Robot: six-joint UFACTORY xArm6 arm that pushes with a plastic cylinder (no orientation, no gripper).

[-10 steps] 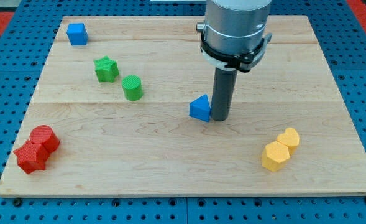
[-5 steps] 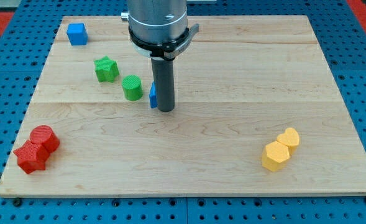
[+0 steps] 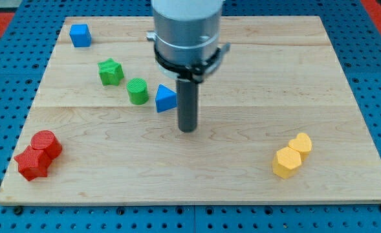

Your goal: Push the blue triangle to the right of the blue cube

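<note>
Now | blue triangle (image 3: 165,99) upright beside green cylinder (image 3: 137,91) | my tip (image 3: 187,129) lower-right, apart

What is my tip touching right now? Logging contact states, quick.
My tip: holding nothing, apparently touching nothing; it sits just right of and below the blue triangle, a small gap between them.

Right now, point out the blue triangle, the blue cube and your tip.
blue triangle (image 3: 165,99), camera view, its front face.
blue cube (image 3: 80,35), camera view, its middle.
my tip (image 3: 187,129), camera view, the rod's lower end.
</note>
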